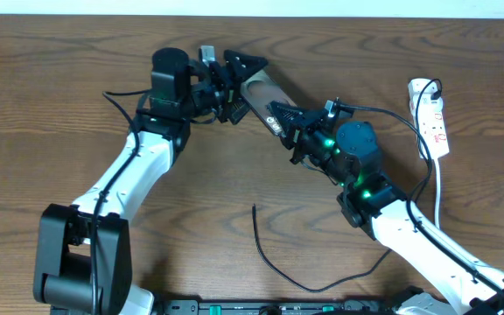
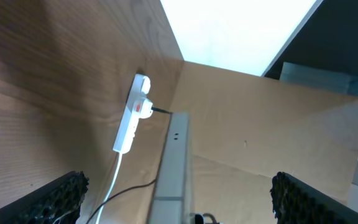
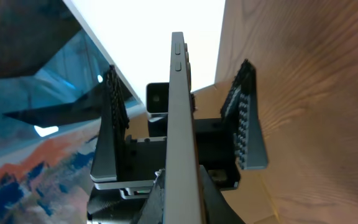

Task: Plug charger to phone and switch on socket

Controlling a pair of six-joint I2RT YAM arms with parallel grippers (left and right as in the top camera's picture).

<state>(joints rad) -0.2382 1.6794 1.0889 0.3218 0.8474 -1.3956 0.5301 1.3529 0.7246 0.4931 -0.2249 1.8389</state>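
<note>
Right gripper (image 1: pixel 289 122) pinches the phone (image 1: pixel 262 92), slanting broad side up over the wood table (image 1: pixel 59 105), left of the socket (image 1: pixel 433 118); left gripper (image 1: pixel 237 86) is wide open around it.

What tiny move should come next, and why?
Probably close the left end effector on the phone: its open fingers straddle one end, the right end effector grips the other, and the charger lies untouched on the table.

The right hand (image 1: pixel 280 116) holds the phone (image 1: pixel 259 91) between the left hand's (image 1: pixel 240 86) spread fingers (image 1: pixel 248 64).
</note>
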